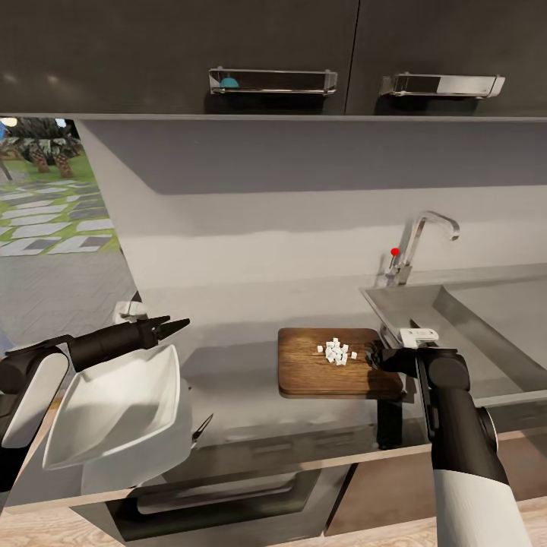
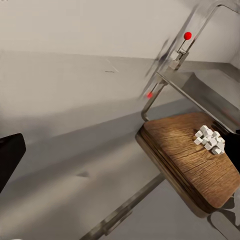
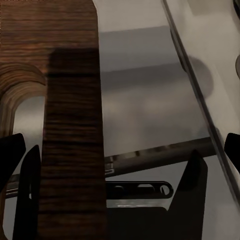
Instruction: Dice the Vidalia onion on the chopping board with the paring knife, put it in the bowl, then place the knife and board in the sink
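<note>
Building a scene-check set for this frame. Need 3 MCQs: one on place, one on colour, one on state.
1. Where is the diced onion?
A. In the bowl
B. On the chopping board
C. In the sink

2. What colour is the dot on the tap?
A. Red
B. Blue
C. Green

3. How is the bowl sitting?
A. Flat on the countertop
B. Tilted, up at the left arm's fingers
C. Upside down in the sink

Key:
1 B: the white cubes of diced onion lie in a cluster on the chopping board.
2 A: a red dot sits low on the tap.
3 A: the bowl sits flat on the countertop just under the left arm's fingers.
</note>
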### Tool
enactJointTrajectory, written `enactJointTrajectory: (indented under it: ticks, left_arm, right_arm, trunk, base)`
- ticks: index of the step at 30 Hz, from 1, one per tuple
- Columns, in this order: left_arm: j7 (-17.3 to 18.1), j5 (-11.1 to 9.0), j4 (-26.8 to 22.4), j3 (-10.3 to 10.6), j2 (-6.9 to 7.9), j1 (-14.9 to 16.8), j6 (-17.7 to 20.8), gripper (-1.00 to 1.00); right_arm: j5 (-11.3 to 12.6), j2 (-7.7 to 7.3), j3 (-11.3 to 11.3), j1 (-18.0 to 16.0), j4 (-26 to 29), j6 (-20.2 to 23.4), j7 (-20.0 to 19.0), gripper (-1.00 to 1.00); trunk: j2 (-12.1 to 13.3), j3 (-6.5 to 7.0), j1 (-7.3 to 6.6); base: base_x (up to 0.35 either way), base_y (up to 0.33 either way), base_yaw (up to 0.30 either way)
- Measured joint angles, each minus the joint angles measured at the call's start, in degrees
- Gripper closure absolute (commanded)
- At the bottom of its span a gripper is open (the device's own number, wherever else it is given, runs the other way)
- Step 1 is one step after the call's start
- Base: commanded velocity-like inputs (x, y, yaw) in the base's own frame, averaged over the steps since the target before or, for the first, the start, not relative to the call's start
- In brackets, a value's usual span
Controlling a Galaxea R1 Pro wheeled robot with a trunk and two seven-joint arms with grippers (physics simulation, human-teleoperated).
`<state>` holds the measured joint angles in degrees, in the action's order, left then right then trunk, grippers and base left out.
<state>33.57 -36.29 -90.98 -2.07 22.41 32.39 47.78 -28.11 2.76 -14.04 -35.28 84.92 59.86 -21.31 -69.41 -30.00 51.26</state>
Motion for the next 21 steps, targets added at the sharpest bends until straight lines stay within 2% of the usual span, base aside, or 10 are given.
enactJointTrajectory:
  ticks: [21]
  left_arm:
    - [-0.04,0.00,-0.01,0.01,0.00,0.00,-0.02,-1.00]
  right_arm:
    - [0.00,0.00,0.00,0.00,0.00,0.00,0.02,-1.00]
  trunk:
    - [0.00,0.00,0.00]
  base:
    - [0.000,0.000,0.000]
